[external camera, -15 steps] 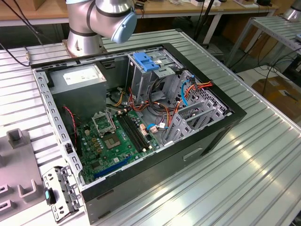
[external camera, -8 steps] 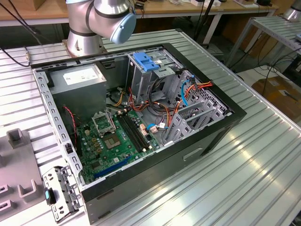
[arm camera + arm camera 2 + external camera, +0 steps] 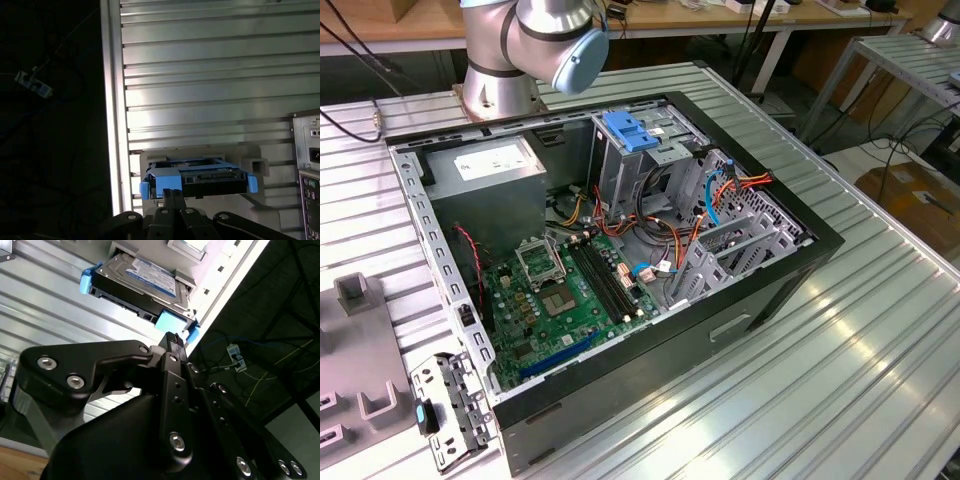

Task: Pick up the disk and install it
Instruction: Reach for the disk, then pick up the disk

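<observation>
Disk: in grey holder on ribbed table, by its edge. Gripper: at disk's near end, perhaps touching; clenched or released, cannot tell. Risk: skewed pull jams disk in holder

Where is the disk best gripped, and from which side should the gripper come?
Probably by the blue tab on the end of the disk that faces the gripper. That end is exposed, while the long sides seem to lie between the grey holder's walls. Come straight in from the tab's side, level with the flat disk.
</observation>
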`<state>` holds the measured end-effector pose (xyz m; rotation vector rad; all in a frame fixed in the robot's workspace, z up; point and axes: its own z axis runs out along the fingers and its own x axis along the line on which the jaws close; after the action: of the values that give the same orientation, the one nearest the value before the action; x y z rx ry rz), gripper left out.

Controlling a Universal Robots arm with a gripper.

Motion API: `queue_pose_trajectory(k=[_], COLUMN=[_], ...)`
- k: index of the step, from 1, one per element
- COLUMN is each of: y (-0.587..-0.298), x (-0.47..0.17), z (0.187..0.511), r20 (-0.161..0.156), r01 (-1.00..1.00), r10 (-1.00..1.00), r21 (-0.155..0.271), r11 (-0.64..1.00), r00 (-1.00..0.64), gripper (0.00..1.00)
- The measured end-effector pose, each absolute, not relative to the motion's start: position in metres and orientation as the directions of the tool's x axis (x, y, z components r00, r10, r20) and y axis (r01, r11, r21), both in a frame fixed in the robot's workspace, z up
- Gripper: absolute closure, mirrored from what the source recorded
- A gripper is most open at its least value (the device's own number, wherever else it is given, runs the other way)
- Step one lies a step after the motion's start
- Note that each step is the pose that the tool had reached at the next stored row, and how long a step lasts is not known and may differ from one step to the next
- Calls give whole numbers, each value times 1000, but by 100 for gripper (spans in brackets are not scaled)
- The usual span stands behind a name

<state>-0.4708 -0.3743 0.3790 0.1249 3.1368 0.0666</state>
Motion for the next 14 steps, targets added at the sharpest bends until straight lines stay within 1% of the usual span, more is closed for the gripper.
queue_pose_trajectory(k=[14], y=[-374], x=[-471], z=[379], r20=[0], r01=[79], r10=[79], r21=[42], r11=[996], r00=[-997], gripper=[89])
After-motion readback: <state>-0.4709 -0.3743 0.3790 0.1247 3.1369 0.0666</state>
